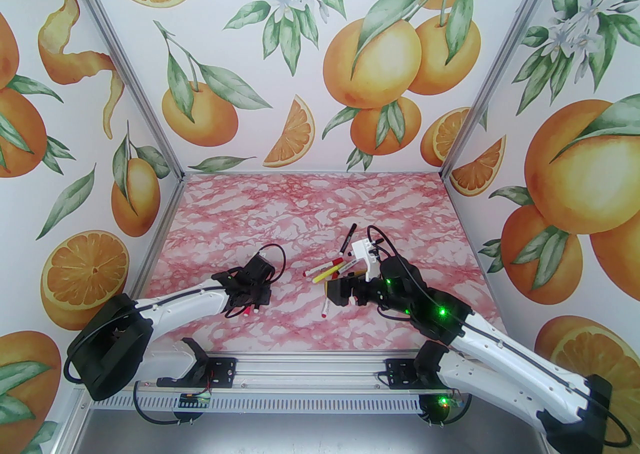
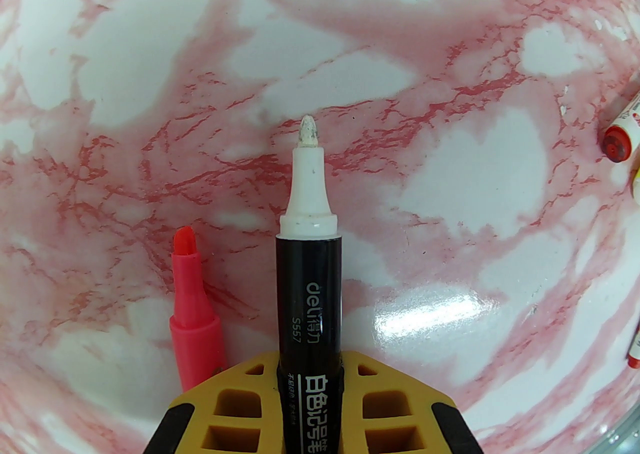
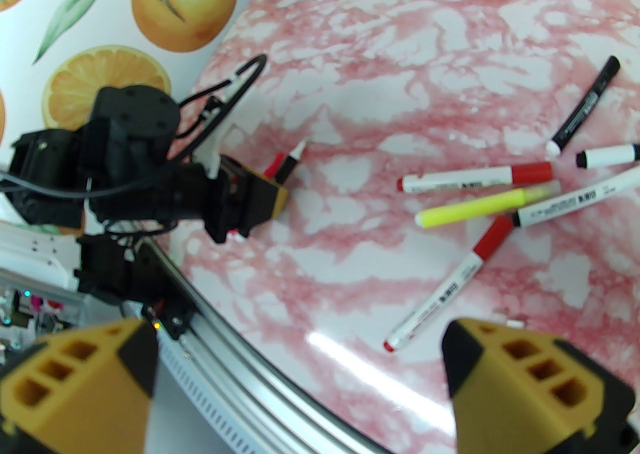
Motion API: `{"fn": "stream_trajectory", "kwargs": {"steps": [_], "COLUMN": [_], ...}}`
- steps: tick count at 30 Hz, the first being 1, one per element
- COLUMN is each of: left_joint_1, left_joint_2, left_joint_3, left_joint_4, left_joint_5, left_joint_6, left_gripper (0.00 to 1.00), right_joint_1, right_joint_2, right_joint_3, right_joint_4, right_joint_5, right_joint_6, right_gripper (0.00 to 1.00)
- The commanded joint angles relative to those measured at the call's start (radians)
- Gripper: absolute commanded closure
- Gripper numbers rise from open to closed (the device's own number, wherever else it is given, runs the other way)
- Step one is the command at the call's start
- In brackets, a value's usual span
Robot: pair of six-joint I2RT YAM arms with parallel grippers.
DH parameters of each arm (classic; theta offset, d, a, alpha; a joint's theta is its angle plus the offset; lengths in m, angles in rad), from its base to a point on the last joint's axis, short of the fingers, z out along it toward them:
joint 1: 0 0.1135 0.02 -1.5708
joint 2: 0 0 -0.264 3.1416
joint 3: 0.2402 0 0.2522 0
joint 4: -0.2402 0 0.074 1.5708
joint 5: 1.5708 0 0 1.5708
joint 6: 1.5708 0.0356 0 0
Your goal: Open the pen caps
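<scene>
My left gripper (image 2: 310,367) is shut on a black-barrelled marker (image 2: 309,262); its white tip is bare and points away just over the table. An uncapped pink pen (image 2: 192,302) lies beside it on the left. The same left gripper (image 3: 272,192) appears far left in the right wrist view. My right gripper (image 3: 300,367) hovers open with nothing between its fingers, near a loose group of pens (image 1: 330,267). That group holds two white pens with red caps (image 3: 532,173) (image 3: 492,237), a neon yellow pen (image 3: 480,207), a black-capped white pen (image 3: 607,156) and a black marker (image 3: 582,109).
The pink marble tabletop (image 1: 300,202) is walled on three sides by orange-print panels (image 1: 300,67). A metal rail (image 1: 300,372) with the arm bases runs along the near edge. Open surface lies behind and between the two arms.
</scene>
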Motion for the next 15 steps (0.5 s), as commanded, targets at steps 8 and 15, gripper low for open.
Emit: {"fn": "stream_trajectory", "kwargs": {"steps": [8, 15], "left_joint_1": [-0.009, -0.01], "left_joint_2": [-0.001, -0.006], "left_joint_3": [0.004, 0.019], "left_joint_4": [0.007, -0.004], "left_joint_5": [-0.008, -0.006], "left_joint_6": [0.022, 0.024], "left_gripper": [0.75, 0.74], "right_joint_1": [0.0, 0.001], "right_joint_2": [0.011, 0.02], "right_joint_3": [-0.001, 0.007], "right_joint_4": [0.026, 0.023], "right_joint_5": [-0.01, -0.009], "right_joint_6": [0.0, -0.006], "right_gripper": [0.0, 0.0]}}
